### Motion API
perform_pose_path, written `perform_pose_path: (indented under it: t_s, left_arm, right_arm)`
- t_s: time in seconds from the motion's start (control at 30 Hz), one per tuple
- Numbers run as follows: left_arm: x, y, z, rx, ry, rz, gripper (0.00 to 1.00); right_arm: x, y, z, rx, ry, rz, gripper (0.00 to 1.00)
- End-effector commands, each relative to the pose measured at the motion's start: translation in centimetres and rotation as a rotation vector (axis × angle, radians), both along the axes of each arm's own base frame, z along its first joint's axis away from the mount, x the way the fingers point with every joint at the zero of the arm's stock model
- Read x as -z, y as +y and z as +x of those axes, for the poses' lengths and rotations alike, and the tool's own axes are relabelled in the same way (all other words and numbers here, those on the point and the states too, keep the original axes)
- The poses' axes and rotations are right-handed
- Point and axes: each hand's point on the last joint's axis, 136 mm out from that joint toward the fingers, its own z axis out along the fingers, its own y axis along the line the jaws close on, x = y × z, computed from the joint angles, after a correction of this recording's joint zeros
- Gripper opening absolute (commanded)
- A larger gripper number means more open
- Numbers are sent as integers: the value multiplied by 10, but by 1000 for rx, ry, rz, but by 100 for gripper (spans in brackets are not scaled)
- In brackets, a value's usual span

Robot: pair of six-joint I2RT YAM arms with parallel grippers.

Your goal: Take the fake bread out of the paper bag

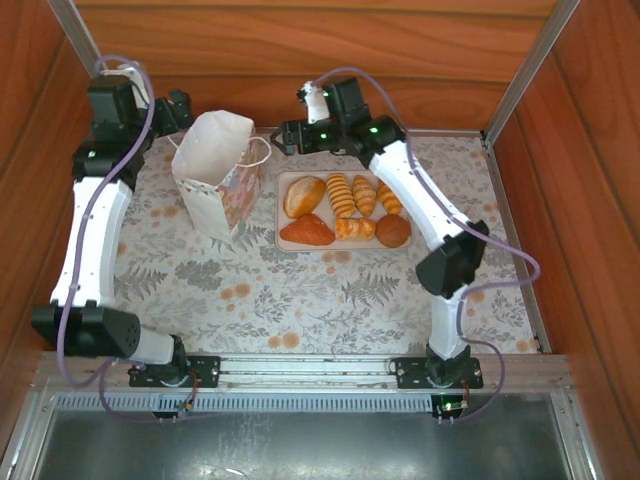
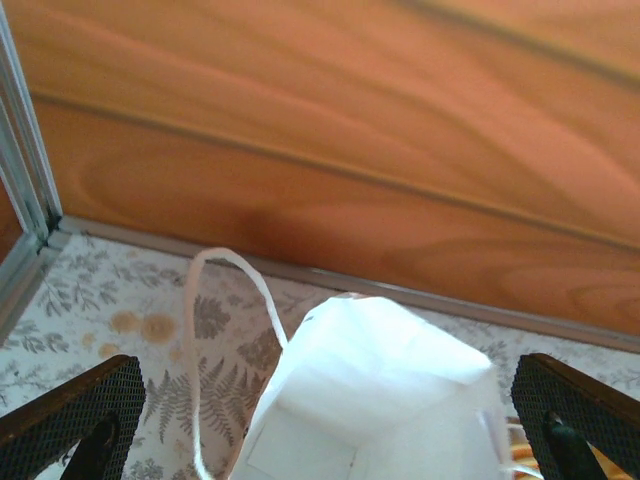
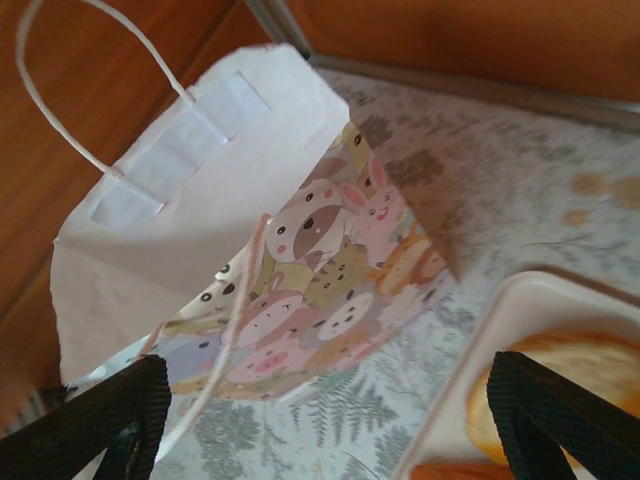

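Fake bread [image 1: 345, 210]: seven pieces on tray [image 1: 340, 245], just right of the upright paper bag [image 1: 215, 170]. Unloading looks done. Bag's bottom is hidden, so my next move is a look inside. My left gripper [image 1: 178, 108] and right gripper [image 1: 285, 138] gape empty, flanking its mouth. Back wall [image 1: 300, 60] close; free table nearward.

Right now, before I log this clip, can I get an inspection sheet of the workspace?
Surface: fern-print cloth, lying flat.
Job's things: paper bag upright, left of the tray; fake bread, seven pieces, on the tray.
Clutter: nothing seen.
Grippers: left gripper fingers spread, empty, facing the bag's mouth; right gripper fingers spread, empty, facing the bag's printed side.
Cables: purple cables loop along both arms.
Surroundings: wooden walls, metal frame posts.
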Motion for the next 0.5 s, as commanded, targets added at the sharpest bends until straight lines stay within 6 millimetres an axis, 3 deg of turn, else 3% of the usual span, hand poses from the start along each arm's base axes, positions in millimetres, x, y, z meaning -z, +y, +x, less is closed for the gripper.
perform_pose_path:
  t_s: [0.0, 0.13, 0.23, 0.33, 0.47]
  left_arm:
    - [-17, 9, -30, -32, -57, 20, 100]
    - [-13, 20, -70, -89, -86, 47, 100]
    - [10, 34, -98, -166, -86, 62, 100]
    - [51, 47, -123, -245, -70, 64, 100]
    - [106, 65, -156, -356, -39, 51, 100]
  right_arm:
    - [-53, -44, -13, 90, -204, -42, 90]
    - [-79, -101, -38, 239, -388, -84, 90]
    - [-71, -159, -52, 422, -541, -166, 100]
    - [-53, -220, -70, 624, -651, -262, 100]
    - [1, -293, -92, 835, -599, -410, 100]
